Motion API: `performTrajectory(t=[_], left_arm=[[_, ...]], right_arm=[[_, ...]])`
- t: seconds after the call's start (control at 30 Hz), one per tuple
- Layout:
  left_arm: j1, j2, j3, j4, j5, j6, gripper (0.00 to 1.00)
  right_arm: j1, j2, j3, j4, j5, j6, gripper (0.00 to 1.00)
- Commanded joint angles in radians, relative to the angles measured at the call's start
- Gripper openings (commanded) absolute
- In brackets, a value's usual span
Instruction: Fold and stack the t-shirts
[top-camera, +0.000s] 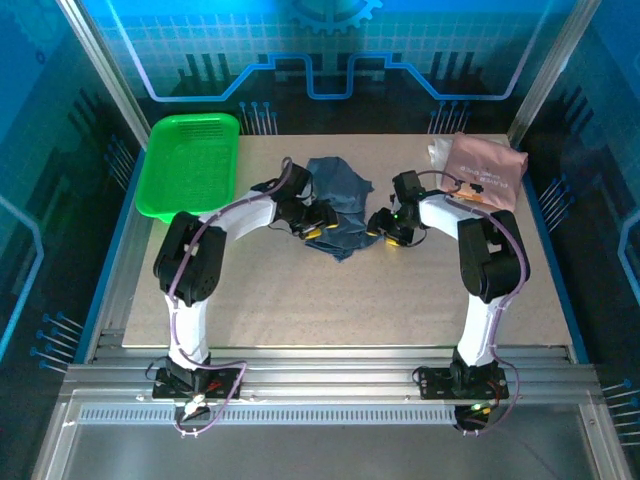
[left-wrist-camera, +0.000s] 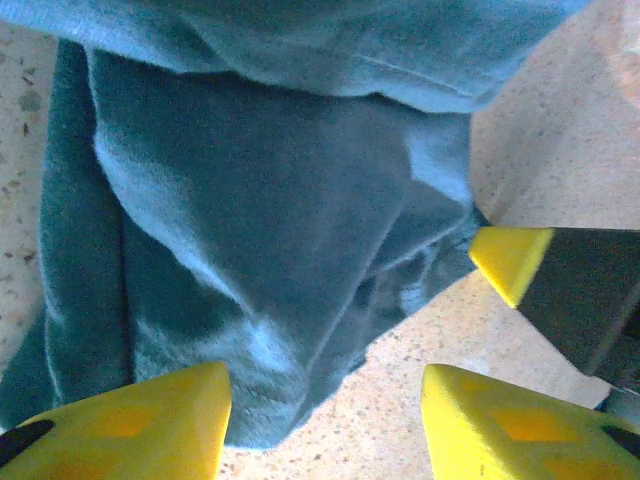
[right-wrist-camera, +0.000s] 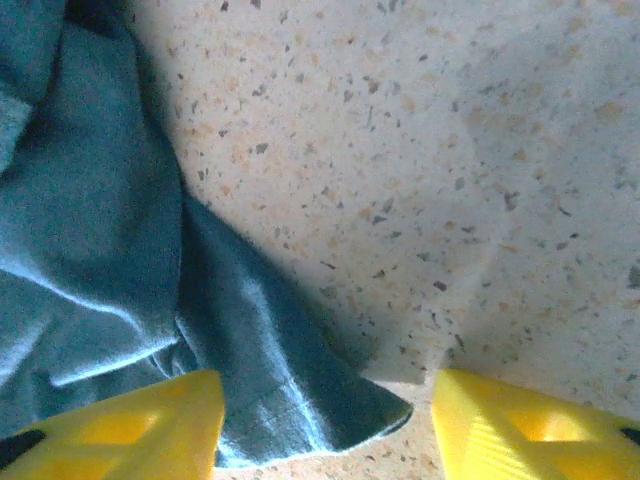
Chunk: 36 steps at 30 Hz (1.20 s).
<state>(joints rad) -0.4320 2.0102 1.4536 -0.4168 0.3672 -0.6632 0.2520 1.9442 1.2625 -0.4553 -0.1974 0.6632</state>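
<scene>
A crumpled slate-blue t-shirt (top-camera: 338, 205) lies in the middle of the table at the back. My left gripper (top-camera: 318, 229) is at its left edge and stands open; a corner of the blue shirt (left-wrist-camera: 270, 300) lies on the table between its yellow fingers (left-wrist-camera: 150, 425). My right gripper (top-camera: 383, 230) is at the shirt's right edge, open, with a hem corner of the shirt (right-wrist-camera: 300, 400) lying between its fingers (right-wrist-camera: 530, 430). The right gripper's yellow tip (left-wrist-camera: 510, 260) shows in the left wrist view. A pink t-shirt (top-camera: 485, 170) with a small print lies folded at the back right.
A bright green mesh basket (top-camera: 190, 160) sits at the back left corner. The speckled tabletop (top-camera: 330, 300) stretches bare in front of the shirt. Metal frame posts and blue panels surround the table.
</scene>
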Motion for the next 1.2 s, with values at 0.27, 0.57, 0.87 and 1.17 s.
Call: performTrajectory(t=[0.27,0.57,0.87,1.17], left_arm=[[-0.02,0.128,0.142,-0.224,-0.025,0.105,0.36],[-0.017,0.088,0.156,-0.238,-0.107,0.163,0.0],[-0.003,-0.121,0.148,-0.12,-0.174,0.141,0.0],[0.032,-0.263,0.333,-0.065,-0.192,0.136,0.0]], right_arm=[[-0.007,0.037,0.075,-0.028,-0.019,-0.005,0.12],[-0.007,-0.094,0.075,-0.054,-0.015,-0.035,0.0],[-0.024,-0.281,0.115,-0.085,-0.009,-0.104,0.0],[-0.059,-0.432,0.242,-0.016,-0.067,-0.191,0.0]])
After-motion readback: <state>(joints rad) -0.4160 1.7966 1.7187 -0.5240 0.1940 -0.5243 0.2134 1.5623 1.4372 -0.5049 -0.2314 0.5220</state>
